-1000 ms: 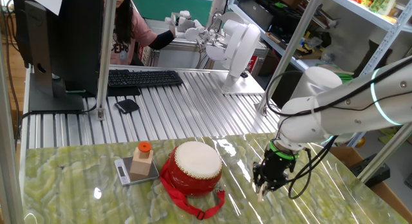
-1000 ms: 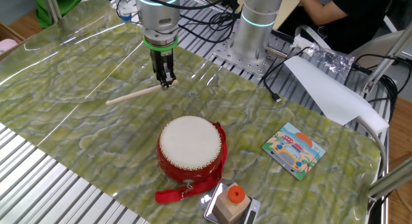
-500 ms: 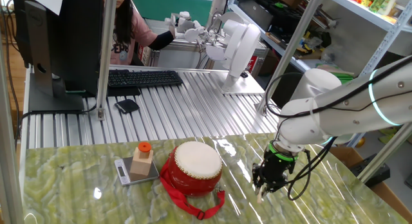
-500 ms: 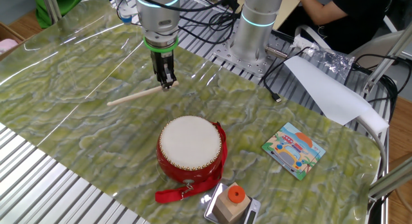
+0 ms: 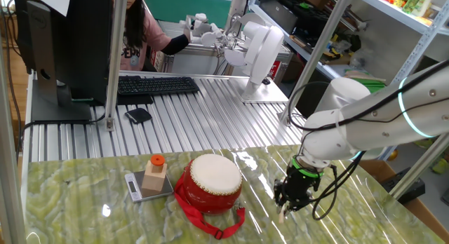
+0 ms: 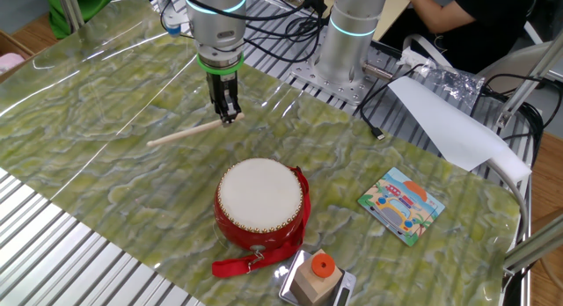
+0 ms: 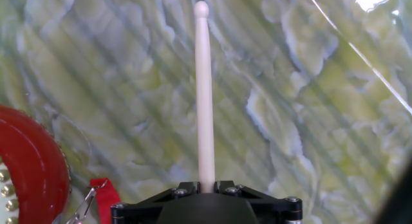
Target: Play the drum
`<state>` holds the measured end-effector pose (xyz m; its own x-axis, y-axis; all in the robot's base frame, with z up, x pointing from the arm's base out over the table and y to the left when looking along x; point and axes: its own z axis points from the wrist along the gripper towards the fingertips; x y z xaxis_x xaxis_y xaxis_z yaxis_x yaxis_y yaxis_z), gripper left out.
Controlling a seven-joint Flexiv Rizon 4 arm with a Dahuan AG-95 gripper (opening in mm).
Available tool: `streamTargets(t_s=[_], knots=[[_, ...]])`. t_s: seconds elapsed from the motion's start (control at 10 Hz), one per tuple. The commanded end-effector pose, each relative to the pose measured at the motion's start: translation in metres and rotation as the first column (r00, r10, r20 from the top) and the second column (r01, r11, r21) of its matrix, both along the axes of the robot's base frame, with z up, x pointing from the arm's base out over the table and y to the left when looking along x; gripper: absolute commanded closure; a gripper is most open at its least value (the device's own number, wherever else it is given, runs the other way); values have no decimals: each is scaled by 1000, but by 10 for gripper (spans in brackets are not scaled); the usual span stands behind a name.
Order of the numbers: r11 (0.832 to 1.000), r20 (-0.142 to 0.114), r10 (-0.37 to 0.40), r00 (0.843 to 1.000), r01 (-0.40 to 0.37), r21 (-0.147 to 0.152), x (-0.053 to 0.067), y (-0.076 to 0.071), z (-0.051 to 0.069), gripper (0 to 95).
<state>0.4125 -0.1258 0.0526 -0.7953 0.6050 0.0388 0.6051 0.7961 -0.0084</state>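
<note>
The drum has a glossy red barrel body, a cream-white skin top and a red fabric strap; it stands on the green marbled table and also shows in both fixed views and at the left edge of the hand view. My gripper is shut on one end of a pale wooden drumstick, a little above the table and apart from the drum. In the hand view the drumstick runs straight out from between the fingers. The gripper also shows in both fixed views.
A wooden block with an orange cap sits on a small scale next to the drum. A picture card lies to the drum's right. White paper, cables and the arm base stand behind. A keyboard and a person are beyond the table.
The gripper with the drumstick has lowered slightly toward the table; the stick's free end has shifted a little. The drum has not moved.
</note>
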Motion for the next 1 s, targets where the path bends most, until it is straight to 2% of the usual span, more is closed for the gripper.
streamTargets(t_s=[0.1, 0.4, 0.8, 1.0], knots=[[1000, 0, 0, 1000, 0, 4, -1, 1, -1, 950], [1000, 18, 0, 1000, 0, 1, -2, 2, -8, 950], [1000, 31, 11, 999, -11, -1, -2, 2, -8, 950], [1000, 48, 19, 999, -18, -5, -2, 2, -8, 950]])
